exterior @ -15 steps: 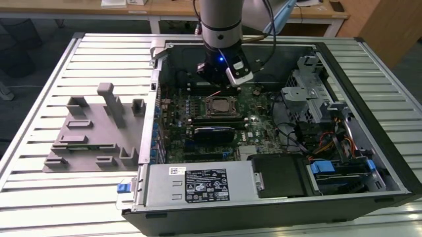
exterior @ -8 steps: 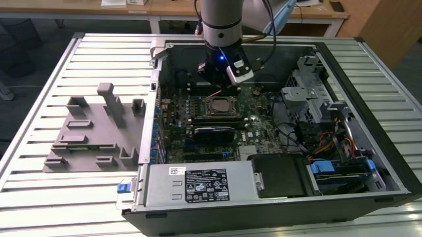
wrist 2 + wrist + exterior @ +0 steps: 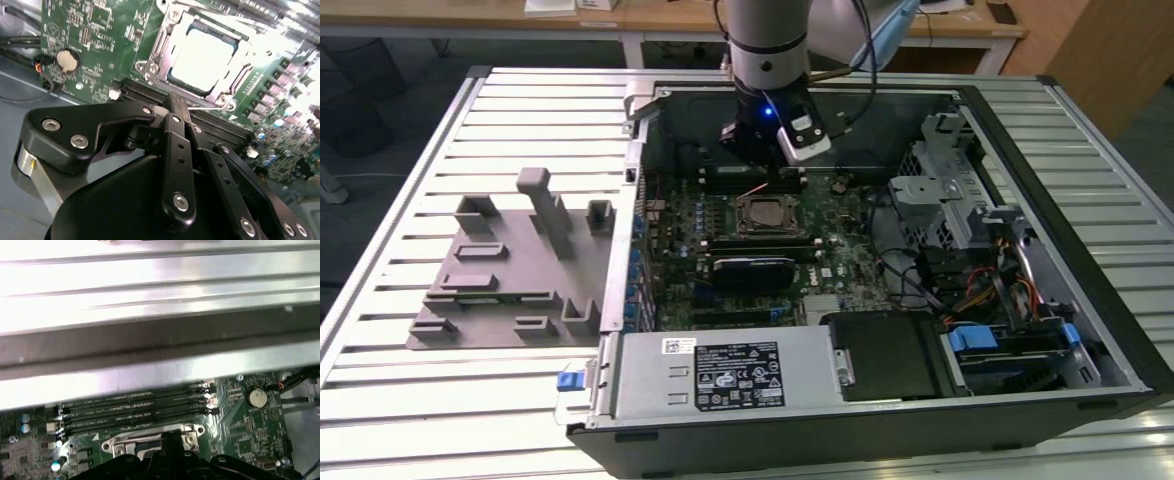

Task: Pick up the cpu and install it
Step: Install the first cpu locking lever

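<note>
Open room above the socket (image 3: 762,214) – case wall (image 3: 801,95) behind, drive cage (image 3: 937,190) beside crowd the claw (image 3: 761,150).

Silvery-grey cpu (image 3: 202,57); green motherboard (image 3: 841,250); grey fixture (image 3: 507,270).

- The exterior view looks down on the open computer case (image 3: 881,250) from above its front.
- Both my wrist views sit close, sharing the motherboard's socket (image 3: 200,55), perhaps obliquely.

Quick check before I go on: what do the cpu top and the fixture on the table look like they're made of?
The cpu, sitting in the motherboard socket, has a silvery top plate that looks like brushed or matte metal: it glares pale under the light. The grey fixture, on the exterior view's left, looks like matte plastic: uniform flat grey, no shine, blocky moulded or printed shapes. Neither is certain from looks alone.
</note>
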Motion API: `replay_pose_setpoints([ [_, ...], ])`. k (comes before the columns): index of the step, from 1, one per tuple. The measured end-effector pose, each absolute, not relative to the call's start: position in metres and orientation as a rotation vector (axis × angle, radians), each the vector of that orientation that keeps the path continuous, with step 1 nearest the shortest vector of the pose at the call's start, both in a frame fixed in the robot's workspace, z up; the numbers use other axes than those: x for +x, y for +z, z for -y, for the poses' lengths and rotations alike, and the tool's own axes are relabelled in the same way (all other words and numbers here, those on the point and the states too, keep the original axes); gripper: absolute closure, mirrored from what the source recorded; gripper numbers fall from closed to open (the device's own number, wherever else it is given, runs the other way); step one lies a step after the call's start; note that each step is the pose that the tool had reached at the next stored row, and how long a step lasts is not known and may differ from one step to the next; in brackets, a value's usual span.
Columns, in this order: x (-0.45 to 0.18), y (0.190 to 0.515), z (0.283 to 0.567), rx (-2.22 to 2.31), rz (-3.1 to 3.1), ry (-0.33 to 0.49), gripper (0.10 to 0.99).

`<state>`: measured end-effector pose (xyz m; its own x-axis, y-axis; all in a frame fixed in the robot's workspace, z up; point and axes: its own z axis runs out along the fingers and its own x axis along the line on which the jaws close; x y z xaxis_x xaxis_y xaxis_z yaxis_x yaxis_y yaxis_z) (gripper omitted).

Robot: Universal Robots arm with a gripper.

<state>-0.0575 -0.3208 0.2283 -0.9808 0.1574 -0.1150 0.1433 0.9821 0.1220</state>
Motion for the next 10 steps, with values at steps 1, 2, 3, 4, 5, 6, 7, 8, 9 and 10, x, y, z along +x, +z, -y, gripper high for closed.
replay_pose_setpoints([
  [1,-0.057,0.228,0.319,0.229,-3.004,0.171,0.980],
  [2,-0.057,0.227,0.317,0.229,-3.004,0.171,0.980],
  [3,-0.057,0.227,0.315,0.229,-3.004,0.170,0.980],
  [4,-0.057,0.226,0.313,0.229,-3.003,0.170,0.980],
  [5,-0.057,0.225,0.311,0.229,-3.003,0.169,0.980],
  [6,-0.057,0.225,0.310,0.229,-3.004,0.169,0.980],
  [7,-0.057,0.225,0.308,0.229,-3.004,0.168,0.980],
  [8,-0.057,0.224,0.307,0.229,-3.004,0.168,0.980],
  [9,-0.057,0.224,0.306,0.228,-3.004,0.167,0.980],
  [10,-0.057,0.223,0.306,0.229,-3.004,0.166,0.980],
])
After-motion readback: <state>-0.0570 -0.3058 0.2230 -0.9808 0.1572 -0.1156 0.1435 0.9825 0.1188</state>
